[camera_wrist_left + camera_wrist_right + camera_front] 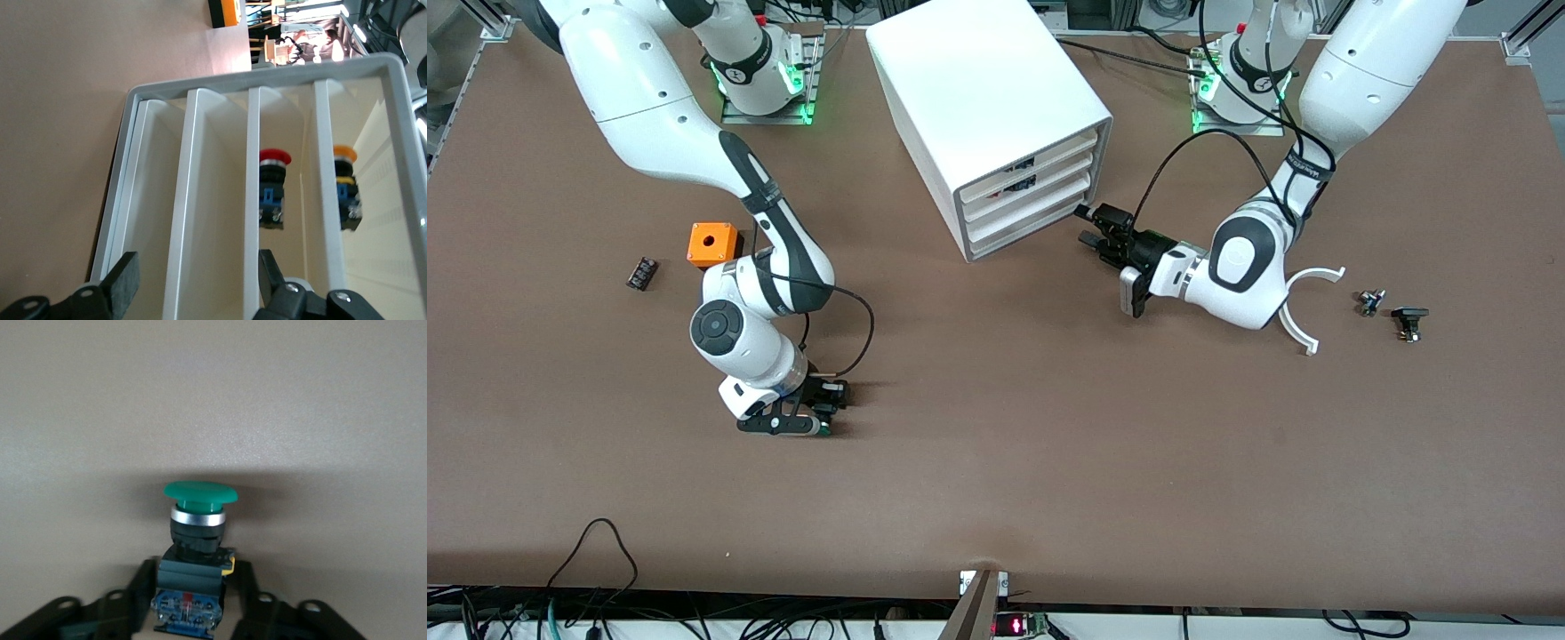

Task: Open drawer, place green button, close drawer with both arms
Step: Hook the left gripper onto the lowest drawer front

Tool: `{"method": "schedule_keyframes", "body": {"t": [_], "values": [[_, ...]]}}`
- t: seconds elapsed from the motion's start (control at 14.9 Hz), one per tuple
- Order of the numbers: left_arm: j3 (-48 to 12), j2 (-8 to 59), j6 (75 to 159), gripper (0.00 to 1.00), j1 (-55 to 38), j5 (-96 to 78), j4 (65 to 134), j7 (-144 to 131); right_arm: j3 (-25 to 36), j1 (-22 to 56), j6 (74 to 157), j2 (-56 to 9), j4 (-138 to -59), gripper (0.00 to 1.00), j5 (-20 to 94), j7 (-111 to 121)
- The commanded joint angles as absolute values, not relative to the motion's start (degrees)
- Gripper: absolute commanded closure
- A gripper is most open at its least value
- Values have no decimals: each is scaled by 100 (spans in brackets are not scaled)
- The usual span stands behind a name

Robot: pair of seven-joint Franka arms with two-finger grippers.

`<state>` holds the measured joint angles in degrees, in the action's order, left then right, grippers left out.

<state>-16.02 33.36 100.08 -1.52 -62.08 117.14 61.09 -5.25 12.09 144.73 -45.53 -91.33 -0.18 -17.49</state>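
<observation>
The green-capped button [199, 520] lies on its side on the brown table, cap pointing away from the wrist. My right gripper [193, 577] is down at the table toward the right arm's end [829, 407], closing on the button's black body. The white cabinet [978, 98] stands at the table's middle, its four drawers facing the left arm's end. My left gripper [1088, 226] is at the lower drawer fronts, and its open fingers [127, 283] point at a white drawer front [181, 200]. In the left wrist view that gripper [198, 277] holds nothing.
Inside the cabinet sit a red-capped button [274, 180] and an orange-capped one [345, 183]. An orange cube [712, 244] and a black chip [641, 272] lie near the right arm. A white curved piece [1303, 311] and small parts [1371, 301] [1409, 320] lie by the left arm.
</observation>
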Motion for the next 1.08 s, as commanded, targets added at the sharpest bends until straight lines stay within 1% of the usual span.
{"method": "schedule_keyframes", "body": {"t": [0.0,0.2,0.34,0.47,0.67,0.94,1.01], "values": [[-1635,3199,10178,22,-79,-6573,12155,6845,-545,1213,14528,-4562,-9106,100,53,-1767],[-1643,3182,10344,24,-105,-6855,12515,7381,-545,1230,14511,-4535,-9036,100,97,-2029],[-1644,3199,10415,30,-123,-6943,12612,7742,-554,1309,14406,-4518,-8913,100,105,-2065],[-1740,3199,10459,34,-106,-6970,12674,7752,-562,1318,14021,-4509,-8589,100,105,-2153],[-1819,3199,10652,35,-114,-7040,12823,7761,-729,1336,13204,-4491,-7982,100,105,-2644],[-2003,3199,10757,39,-114,-7260,12999,7761,-983,1380,12684,-4412,-7674,100,123,-3303],[-2030,3199,10854,42,-114,-7286,13025,7769,-1063,1380,12352,-4412,-7412,100,149,-3540]]}}
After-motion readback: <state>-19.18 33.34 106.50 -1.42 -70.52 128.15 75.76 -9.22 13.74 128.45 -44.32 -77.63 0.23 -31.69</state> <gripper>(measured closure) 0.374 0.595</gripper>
